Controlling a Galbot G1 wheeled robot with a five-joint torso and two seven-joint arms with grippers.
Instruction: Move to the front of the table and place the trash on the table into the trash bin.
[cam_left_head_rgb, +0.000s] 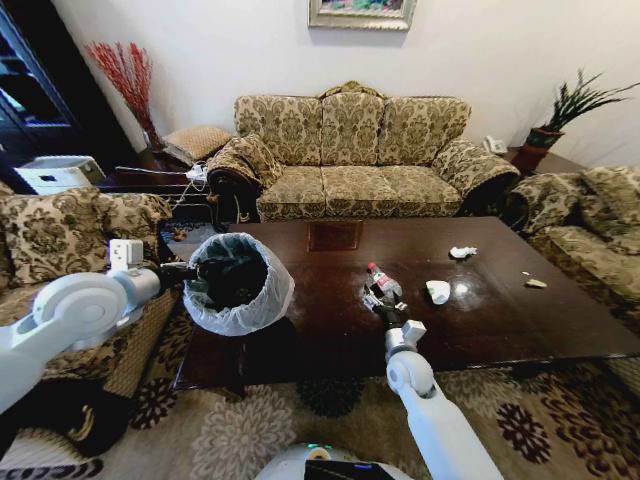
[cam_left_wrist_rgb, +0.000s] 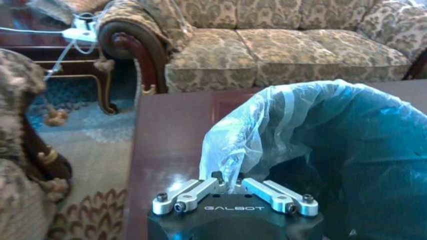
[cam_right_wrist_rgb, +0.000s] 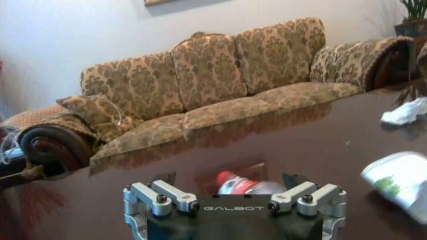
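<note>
Right gripper (cam_left_head_rgb: 384, 312) at the bottle (cam_left_head_rgb: 383, 283)
My fingers straddle it, open; bottle lies flat on the worktop (cam_left_head_rgb: 500, 320), red cap toward the sofa; left gripper (cam_left_wrist_rgb: 230, 186) pinches the trash bin (cam_left_head_rgb: 238, 283) liner.

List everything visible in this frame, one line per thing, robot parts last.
table: one, dark brown, centre.
trash bin: one, black with whitish bag, over the table's left end, held at the rim.
bottle: one, clear, red cap, mid-table.
paper wads: two, white, right of the bottle.
scrap: one, yellowish, table's right side.
sofas: three, patterned gold, behind the table and at its left and right.
plant: one, green, far right.
left claw: shut on the bin's bag.
right claw: open, astride the bottle.
</note>
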